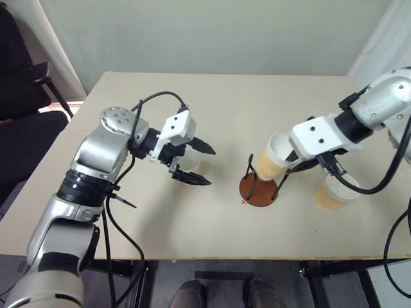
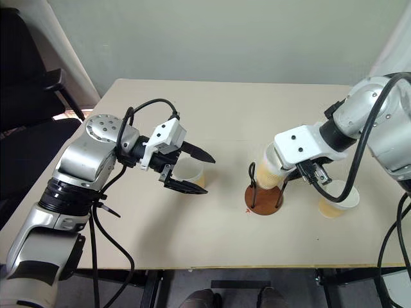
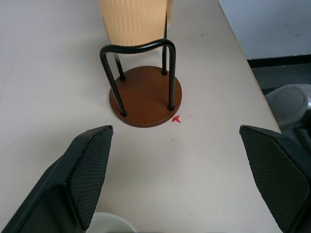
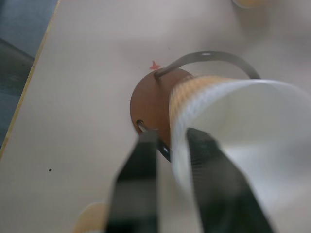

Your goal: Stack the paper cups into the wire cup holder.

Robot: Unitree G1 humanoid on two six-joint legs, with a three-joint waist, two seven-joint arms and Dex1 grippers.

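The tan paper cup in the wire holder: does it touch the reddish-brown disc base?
Apart. The left wrist view shows the tan paper cup hanging between the black wire loops, above the disc base.

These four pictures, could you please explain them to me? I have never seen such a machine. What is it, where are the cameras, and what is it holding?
It is a humanoid robot with two arms, each ending in a two-fingered gripper. Two pictures come from its head, looking down on a table; the other two come from cameras on its wrists. The right gripper pinches the rim of a paper cup, tilted over the wire cup holder. The left gripper is open and empty above a second cup. A third cup stands on the table by the right arm.
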